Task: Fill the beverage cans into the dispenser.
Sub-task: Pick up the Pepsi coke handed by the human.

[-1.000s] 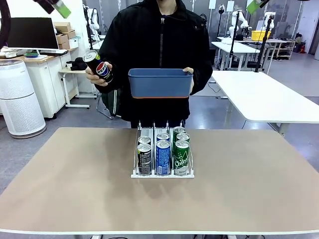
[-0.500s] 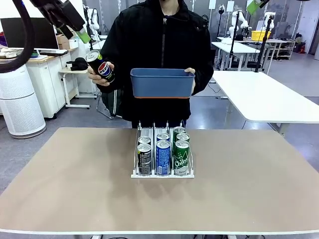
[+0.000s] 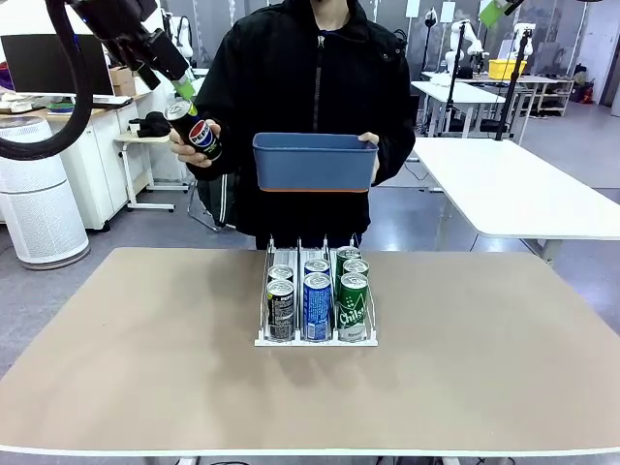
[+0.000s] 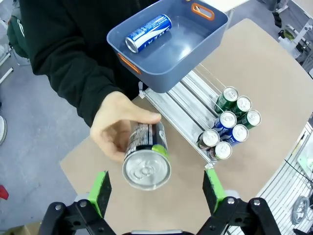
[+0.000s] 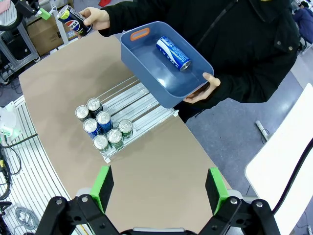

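Note:
A person's hand (image 4: 113,133) holds out a black Pepsi can (image 3: 197,133), tilted, beside a blue bin (image 3: 315,162) held in the other hand. My left gripper (image 4: 156,192) is open, and the can's silver top (image 4: 146,169) sits just beyond and between its green pads, untouched. In the front view the left gripper (image 3: 180,85) hangs just above the can. A Pocari can (image 4: 147,33) lies in the bin. The white dispenser (image 3: 263,338) on the table holds several cans (image 3: 317,304) at the front of its three lanes. My right gripper (image 5: 159,190) is open, high above the table.
The brown table (image 3: 465,368) has wide free room on both sides of the dispenser. The back half of the dispenser lanes (image 5: 131,104) is bare. White tables (image 3: 504,184) stand behind the person on the right, and a white cylinder (image 3: 34,189) at the left.
My left arm has swung down and to the right from the top left corner, ending right above the held Pepsi can. The person's hands and the bin barely shifted.

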### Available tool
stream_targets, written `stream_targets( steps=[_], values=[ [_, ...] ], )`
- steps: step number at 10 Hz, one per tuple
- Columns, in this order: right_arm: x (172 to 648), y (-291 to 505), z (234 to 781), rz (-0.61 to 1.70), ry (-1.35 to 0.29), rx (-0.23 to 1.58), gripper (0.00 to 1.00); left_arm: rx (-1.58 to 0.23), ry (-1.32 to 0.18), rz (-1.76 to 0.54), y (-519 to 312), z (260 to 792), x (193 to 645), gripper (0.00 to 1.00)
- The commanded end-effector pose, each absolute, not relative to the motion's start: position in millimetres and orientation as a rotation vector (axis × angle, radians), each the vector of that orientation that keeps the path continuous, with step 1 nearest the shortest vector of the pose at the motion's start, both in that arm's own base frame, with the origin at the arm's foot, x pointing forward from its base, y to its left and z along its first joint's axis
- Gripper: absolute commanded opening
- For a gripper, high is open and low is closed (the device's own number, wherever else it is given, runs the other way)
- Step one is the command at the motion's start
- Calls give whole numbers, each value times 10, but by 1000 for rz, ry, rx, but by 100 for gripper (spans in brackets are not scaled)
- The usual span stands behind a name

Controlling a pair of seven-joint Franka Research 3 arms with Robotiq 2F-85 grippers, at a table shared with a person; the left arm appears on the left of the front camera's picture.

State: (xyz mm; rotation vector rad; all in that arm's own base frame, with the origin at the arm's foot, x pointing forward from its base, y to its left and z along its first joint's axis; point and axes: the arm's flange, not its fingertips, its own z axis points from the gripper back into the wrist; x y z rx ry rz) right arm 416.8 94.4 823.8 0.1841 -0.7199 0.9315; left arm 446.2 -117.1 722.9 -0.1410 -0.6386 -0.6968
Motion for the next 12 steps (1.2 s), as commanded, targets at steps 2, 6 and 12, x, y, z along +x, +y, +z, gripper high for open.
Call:
stream_targets(
  steps=[2, 6, 12],
  values=[
    [4160, 937, 8228, 925, -719, 186, 100, -101, -654, -740, -1235, 7079, 4516, 100],
    [4160, 937, 8228, 925, -719, 186, 100, -56, -692, -761, -1143, 6931, 4603, 100],
    [4160, 937, 8228, 925, -719, 186, 100, -78, -660, -785, -1100, 6699, 4734, 100]
  ],
)
